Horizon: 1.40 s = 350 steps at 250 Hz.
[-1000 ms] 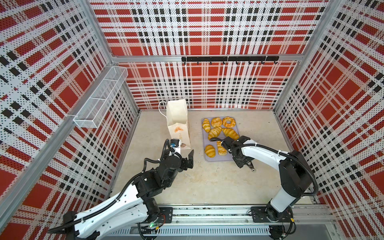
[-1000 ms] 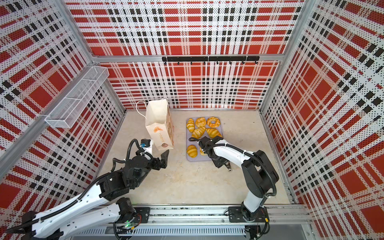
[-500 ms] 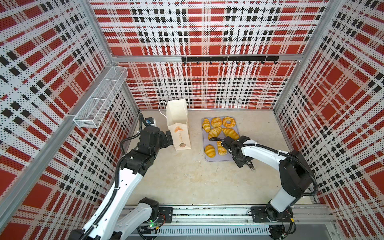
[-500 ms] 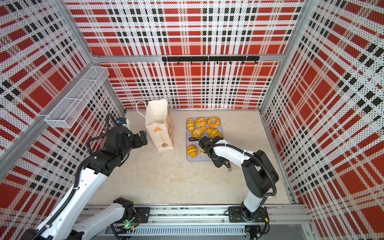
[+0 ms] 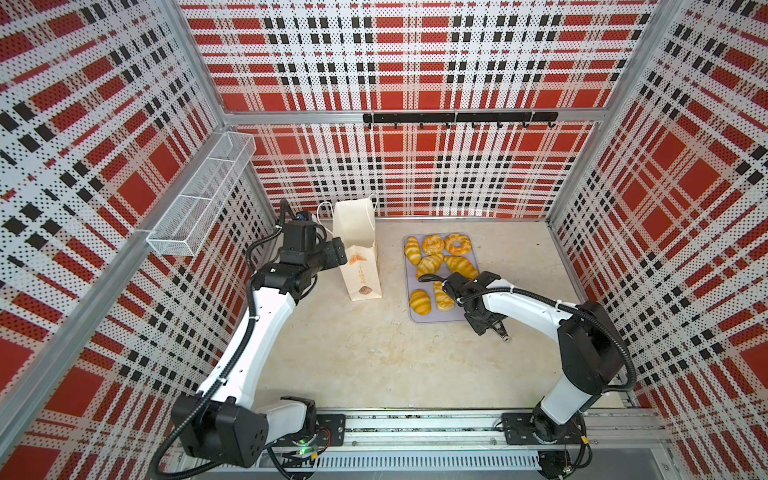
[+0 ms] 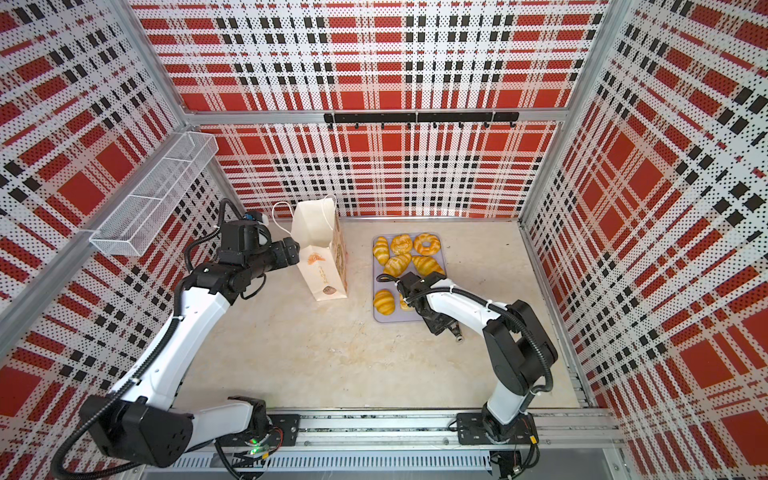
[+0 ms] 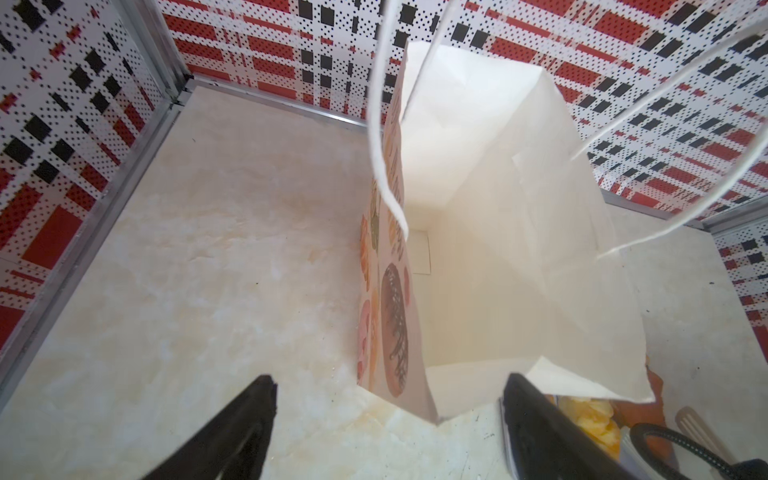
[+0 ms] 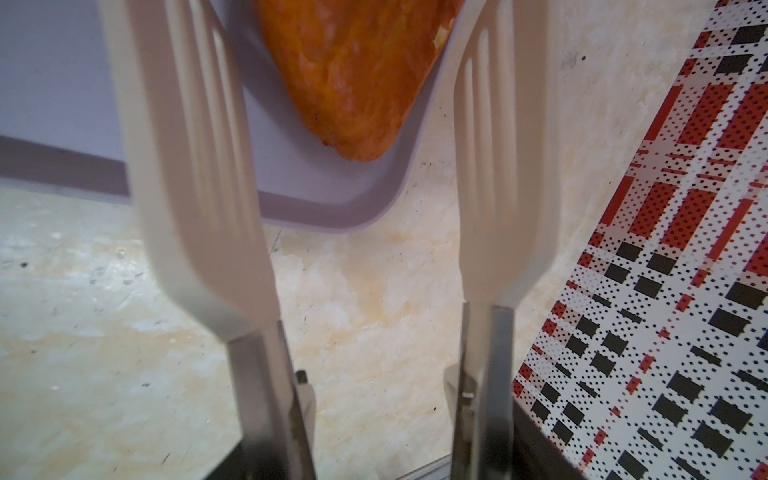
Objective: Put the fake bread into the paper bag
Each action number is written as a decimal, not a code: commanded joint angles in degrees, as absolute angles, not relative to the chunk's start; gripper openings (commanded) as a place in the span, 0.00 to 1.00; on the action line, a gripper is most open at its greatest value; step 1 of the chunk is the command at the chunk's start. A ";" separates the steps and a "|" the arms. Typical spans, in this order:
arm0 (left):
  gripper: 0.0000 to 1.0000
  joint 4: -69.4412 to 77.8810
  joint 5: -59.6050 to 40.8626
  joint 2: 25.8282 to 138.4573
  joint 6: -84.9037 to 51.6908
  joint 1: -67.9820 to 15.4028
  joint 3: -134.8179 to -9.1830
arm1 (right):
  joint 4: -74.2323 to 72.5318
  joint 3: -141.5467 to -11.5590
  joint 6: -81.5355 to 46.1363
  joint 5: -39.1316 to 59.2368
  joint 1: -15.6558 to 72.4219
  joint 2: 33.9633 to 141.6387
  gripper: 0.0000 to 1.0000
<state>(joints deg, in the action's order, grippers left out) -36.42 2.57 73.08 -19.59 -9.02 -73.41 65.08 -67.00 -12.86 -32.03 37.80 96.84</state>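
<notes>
Looking light yet slippery, the croissant [image 8: 353, 75] is best taken mid-body by tongs [image 8: 199, 166] clamped in right pincer [image 5: 484, 320]; left pincer [image 7: 388, 380] apart.

i'm working in a lab test cell: plaid perforated walls [image 5: 415, 62] on aluminium framing [image 5: 291, 118] box in the floor [image 5: 374, 353], two robot arms [image 5: 262, 332] bolted to its front rail [image 5: 415, 428].
</notes>
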 commanded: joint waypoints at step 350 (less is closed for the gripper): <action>0.30 -34.55 -2.70 82.42 -24.65 -14.58 -80.38 | 63.99 -64.31 -13.26 -33.47 37.87 92.08 0.61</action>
<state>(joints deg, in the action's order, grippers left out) -35.18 -1.80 82.89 -23.29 -13.69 -79.79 64.27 -64.73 -12.93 -32.05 37.80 94.65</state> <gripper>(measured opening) 0.306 0.610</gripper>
